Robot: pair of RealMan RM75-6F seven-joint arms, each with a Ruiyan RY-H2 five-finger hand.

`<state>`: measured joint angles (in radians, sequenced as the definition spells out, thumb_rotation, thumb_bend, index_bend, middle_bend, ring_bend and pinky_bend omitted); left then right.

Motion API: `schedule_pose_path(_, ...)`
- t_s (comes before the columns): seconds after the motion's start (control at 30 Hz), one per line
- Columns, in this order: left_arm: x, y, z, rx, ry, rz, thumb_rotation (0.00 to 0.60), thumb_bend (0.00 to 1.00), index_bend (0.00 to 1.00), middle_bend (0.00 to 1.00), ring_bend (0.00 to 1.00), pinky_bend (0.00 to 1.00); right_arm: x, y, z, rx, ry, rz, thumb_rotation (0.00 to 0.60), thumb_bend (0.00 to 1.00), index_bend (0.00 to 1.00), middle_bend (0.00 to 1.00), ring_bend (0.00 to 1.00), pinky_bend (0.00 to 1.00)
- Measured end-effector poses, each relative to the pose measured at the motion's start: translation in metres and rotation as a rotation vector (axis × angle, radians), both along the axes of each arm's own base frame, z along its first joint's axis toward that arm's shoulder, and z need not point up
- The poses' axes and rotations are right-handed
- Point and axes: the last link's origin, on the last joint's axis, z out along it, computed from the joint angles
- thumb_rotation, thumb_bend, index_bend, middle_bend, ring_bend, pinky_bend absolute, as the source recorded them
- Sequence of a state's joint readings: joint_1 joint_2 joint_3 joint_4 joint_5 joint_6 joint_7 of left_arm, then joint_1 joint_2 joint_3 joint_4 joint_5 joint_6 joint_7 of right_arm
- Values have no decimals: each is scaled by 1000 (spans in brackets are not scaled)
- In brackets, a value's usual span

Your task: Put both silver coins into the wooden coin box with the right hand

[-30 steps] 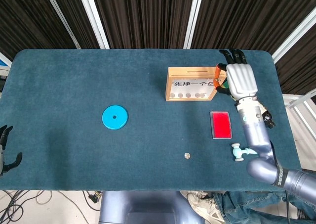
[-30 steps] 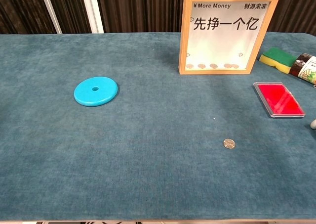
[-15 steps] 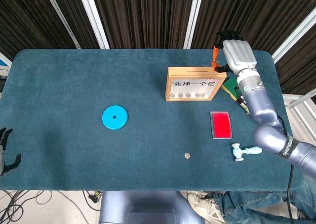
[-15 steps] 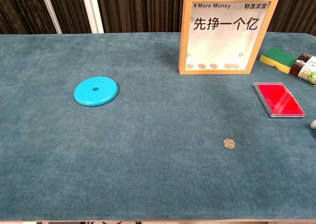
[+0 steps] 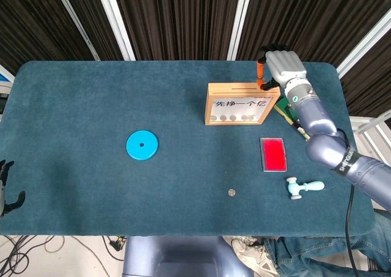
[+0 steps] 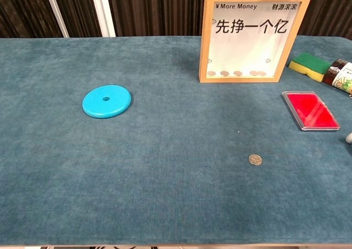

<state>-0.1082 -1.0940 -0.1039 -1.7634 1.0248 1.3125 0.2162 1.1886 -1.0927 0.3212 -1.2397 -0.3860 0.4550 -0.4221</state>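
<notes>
The wooden coin box (image 5: 241,104) stands upright at the back right of the table, with several coins lying at its bottom (image 6: 237,73). My right hand (image 5: 280,66) hovers over the right end of the box's top edge. Its fingers are curled and its orange-tipped fingertips (image 5: 261,69) pinch together just above the top; what they pinch is too small to make out. One silver coin (image 5: 231,192) (image 6: 254,159) lies flat on the cloth near the front, well away from the hand. My left hand (image 5: 6,188) hangs off the table's front left corner with its fingers apart.
A red flat case (image 5: 274,153) lies between the box and the coin. A light blue toy hammer (image 5: 302,187) sits at the front right. A blue disc (image 5: 142,145) lies left of centre. A green-yellow sponge (image 6: 311,64) and a bottle (image 6: 341,73) lie right of the box.
My right hand has moved away from me and slightly left, from beside the box's right end to above its top edge, and its fingers have stayed curled. The coin on the table has not moved.
</notes>
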Motion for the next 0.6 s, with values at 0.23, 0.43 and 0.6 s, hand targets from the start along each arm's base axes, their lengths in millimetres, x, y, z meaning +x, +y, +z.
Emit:
schedule_pose_path(0.23,0,0,2,2,-23,29,600,376,119,0,0,0,5,-12,-16,18,47,-5,600,591,731,150,3,0)
schedule_pose_path(0.43,0,1,3,3,-36,35,600,376,119,0,0,0,14,-17,-27,69,43,-26,600,591,730,150,3,0)
schedule_pose_path(0.6,0,1,4,2,-52,44,600,376,119,0,0,0,21,-19,-31,107,18,-42,600,591,731,150,3,0)
